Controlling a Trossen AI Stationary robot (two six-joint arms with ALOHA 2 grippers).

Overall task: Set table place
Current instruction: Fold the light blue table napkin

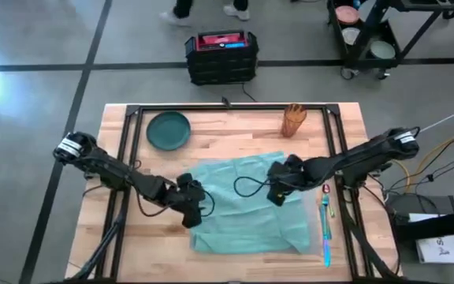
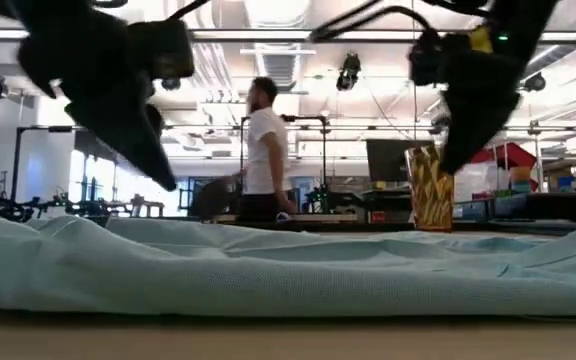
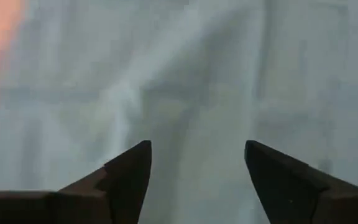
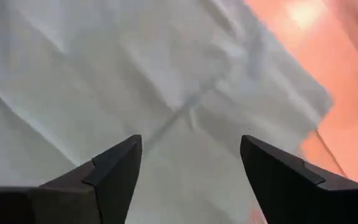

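A pale grey-green placemat (image 1: 251,207) lies spread and creased on the wooden table (image 1: 235,126). In the low view the placemat (image 2: 288,270) fills the foreground. My left gripper (image 1: 196,209) hovers open over its left edge, and the left wrist view shows the placemat (image 3: 197,93) below the gripper (image 3: 197,168) and a patch of the table at the upper left. My right gripper (image 1: 275,195) hovers open over the placemat's middle right. Its wrist view shows the gripper (image 4: 191,162) above a creased corner (image 4: 303,106). In the low view the left gripper (image 2: 158,170) and the right gripper (image 2: 453,160) both hang clear above the cloth.
A dark green plate (image 1: 169,130) sits at the far left. A wooden holder (image 1: 294,120) stands at the far right. Coloured cutlery (image 1: 325,225) lies right of the placemat. The black rail frame (image 1: 235,107) runs around the table. A person (image 2: 264,150) stands in the room behind.
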